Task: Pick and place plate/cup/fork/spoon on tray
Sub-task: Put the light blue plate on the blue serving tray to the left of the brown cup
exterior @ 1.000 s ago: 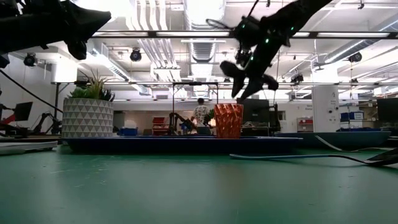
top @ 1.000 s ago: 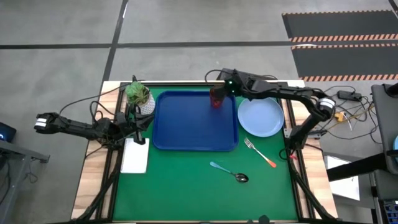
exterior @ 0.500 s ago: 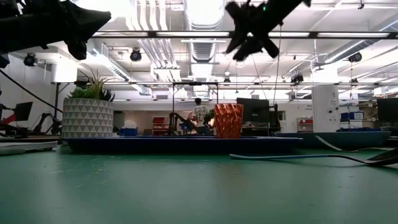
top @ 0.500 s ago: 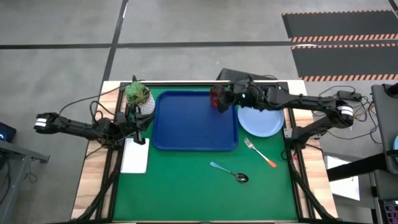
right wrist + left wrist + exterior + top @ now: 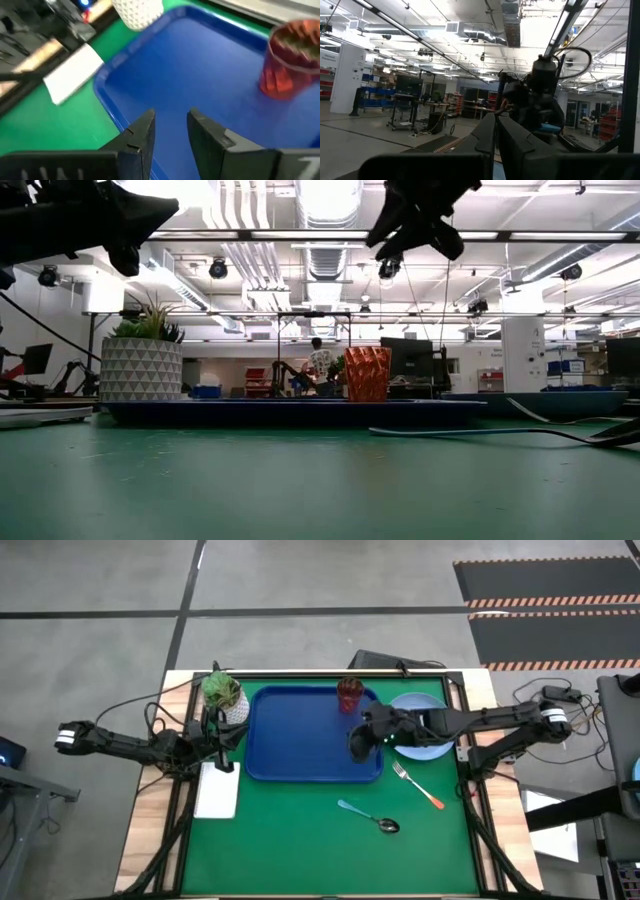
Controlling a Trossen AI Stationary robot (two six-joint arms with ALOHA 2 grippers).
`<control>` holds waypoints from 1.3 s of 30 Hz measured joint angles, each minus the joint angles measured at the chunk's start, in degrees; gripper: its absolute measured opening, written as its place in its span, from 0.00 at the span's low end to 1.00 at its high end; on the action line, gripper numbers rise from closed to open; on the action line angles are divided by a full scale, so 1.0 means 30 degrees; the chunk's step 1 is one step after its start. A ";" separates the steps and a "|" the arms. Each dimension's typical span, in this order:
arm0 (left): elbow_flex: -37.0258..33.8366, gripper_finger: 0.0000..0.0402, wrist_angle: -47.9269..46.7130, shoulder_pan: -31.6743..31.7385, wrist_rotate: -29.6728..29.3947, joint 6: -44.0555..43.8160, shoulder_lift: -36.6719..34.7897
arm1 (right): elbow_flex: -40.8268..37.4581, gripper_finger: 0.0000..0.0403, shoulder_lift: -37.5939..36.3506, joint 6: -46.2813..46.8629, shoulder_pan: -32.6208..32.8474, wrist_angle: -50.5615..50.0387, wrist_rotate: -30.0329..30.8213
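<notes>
Above the large dark-blue plastic tray's (image 5: pixel 300 740) right edge, the right gripper (image 5: pixel 358 742) hovers, fingers parted and empty; the reddish-brown translucent cup (image 5: pixel 350 695) stands at its far-right corner.

A white pot (image 5: pixel 236 711) with a green plant (image 5: pixel 221 690) stands in the upper left of the green mat (image 5: pixel 300 830). Below it a white flat block (image 5: pixel 217 790) lies at the mat's left edge.

The tray (image 5: pixel 310 740) looks like smooth dark-blue plastic with a slight sheen. On it, the cup (image 5: pixel 350 694) is translucent reddish-brown with a faceted surface. Beside the tray, the mat (image 5: pixel 300 830) is matt green, the plate (image 5: pixel 428 745) smooth light blue, and the spoon (image 5: pixel 372 819) has a shiny metal bowl.
</notes>
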 joint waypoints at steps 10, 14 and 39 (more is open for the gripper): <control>0.0007 0.00 0.0002 -0.0006 0.0000 -0.0022 0.0000 | -0.1223 0.21 0.0396 0.1336 0.1822 -0.1923 0.1977; 0.0007 0.00 0.0007 0.0001 0.0000 -0.0058 0.0000 | -0.2320 0.19 0.0836 0.1948 0.2310 -0.1960 0.2497; -0.0006 0.00 -0.0041 -0.0006 0.0138 -0.3847 0.0069 | -1.0045 0.17 0.1692 -0.3667 0.4524 0.9359 0.3328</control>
